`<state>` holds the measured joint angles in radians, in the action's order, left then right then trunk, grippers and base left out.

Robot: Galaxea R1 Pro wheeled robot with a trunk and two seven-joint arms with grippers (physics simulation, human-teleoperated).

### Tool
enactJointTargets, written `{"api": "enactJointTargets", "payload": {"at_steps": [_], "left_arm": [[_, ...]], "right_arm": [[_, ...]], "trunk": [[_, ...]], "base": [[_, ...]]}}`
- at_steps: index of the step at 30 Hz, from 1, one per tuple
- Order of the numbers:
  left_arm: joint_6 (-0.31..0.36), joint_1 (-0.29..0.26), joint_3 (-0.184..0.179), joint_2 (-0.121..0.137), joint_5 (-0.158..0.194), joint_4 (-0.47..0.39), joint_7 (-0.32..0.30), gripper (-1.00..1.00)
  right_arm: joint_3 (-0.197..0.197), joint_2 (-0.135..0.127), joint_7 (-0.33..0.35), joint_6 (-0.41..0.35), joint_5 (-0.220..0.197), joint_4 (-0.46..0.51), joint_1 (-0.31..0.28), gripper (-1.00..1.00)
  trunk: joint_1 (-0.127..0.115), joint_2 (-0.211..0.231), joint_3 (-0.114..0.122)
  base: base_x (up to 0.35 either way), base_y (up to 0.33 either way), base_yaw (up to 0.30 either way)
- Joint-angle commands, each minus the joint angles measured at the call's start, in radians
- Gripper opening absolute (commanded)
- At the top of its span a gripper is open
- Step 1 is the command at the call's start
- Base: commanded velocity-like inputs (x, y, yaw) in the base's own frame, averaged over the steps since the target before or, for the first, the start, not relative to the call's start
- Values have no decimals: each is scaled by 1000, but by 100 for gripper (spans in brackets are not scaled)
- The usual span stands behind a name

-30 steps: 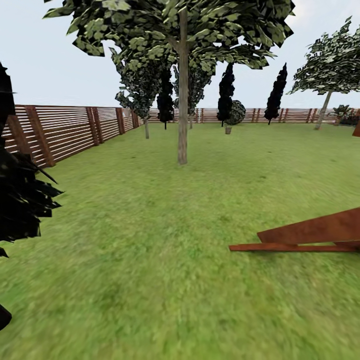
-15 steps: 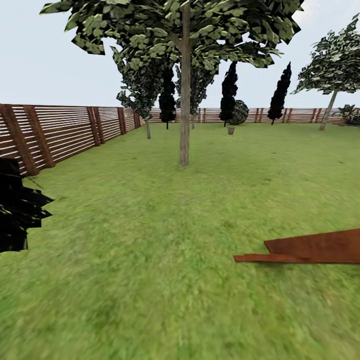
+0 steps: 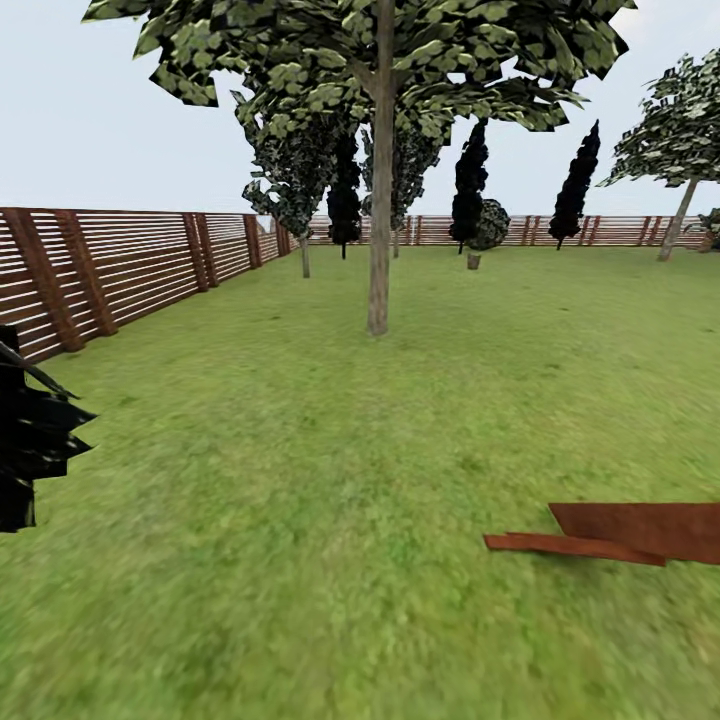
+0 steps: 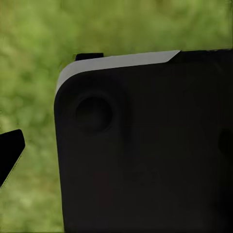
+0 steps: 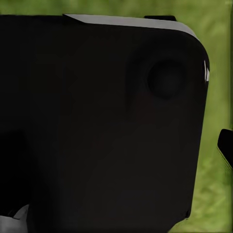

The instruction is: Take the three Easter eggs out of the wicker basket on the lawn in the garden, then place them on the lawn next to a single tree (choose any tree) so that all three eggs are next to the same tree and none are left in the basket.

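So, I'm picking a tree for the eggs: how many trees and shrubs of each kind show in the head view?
Broad-crowned trees: 4, one partly hidden behind the nearest trunk
Dark narrow conical trees: 3
Round dark shrub: 1
Dark spiky foliage, cut off by the view's edge: 1
Total: 9

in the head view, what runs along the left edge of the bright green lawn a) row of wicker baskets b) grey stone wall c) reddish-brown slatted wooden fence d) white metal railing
c, a reddish-brown slatted wooden fence borders the bright green lawn on the left and continues behind the thick grey-brown tree trunk.
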<state>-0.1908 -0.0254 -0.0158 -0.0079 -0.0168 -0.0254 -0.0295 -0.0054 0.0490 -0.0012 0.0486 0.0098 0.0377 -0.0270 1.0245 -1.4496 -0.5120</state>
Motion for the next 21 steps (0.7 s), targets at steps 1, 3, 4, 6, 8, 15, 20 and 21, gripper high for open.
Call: {"api": "enactJointTargets", "payload": {"at_steps": [1, 3, 4, 6, 8, 15, 20, 21], "left_arm": [[-4, -1, -1, 0, -2, 1, -1, 100], [-4, -1, -1, 0, -2, 1, -1, 100], [-4, -1, -1, 0, -2, 1, -1, 100], [-4, -1, -1, 0, -2, 1, -1, 100], [-3, -1, -1, 0, -2, 1, -1, 100], [-3, -1, -1, 0, -2, 1, -1, 100], [-4, -1, -1, 0, -2, 1, -1, 100], [-4, -1, -1, 0, -2, 1, -1, 100]], "right_arm": [[-1, 0, 0, 3, 1, -1, -1, 100], [-1, 0, 0, 3, 1, -1, -1, 100], [-1, 0, 0, 3, 1, -1, -1, 100], [-1, 0, 0, 4, 1, -1, -1, 100], [-1, 0, 0, 3, 1, -1, -1, 100], [-1, 0, 0, 3, 1, -1, -1, 100], [-1, 0, 0, 3, 1, -1, -1, 100], [-1, 0, 0, 3, 1, -1, -1, 100]], "trunk": [[1, 0, -1], [1, 0, -1], [1, 0, -1], [1, 0, -1], [1, 0, -1], [1, 0, -1], [1, 0, -1], [1, 0, -1]], "base": [[330, 0, 2], [331, 0, 2], [333, 0, 1], [334, 0, 1], [335, 0, 0], [338, 0, 3], [339, 0, 120], [339, 0, 88]]}}
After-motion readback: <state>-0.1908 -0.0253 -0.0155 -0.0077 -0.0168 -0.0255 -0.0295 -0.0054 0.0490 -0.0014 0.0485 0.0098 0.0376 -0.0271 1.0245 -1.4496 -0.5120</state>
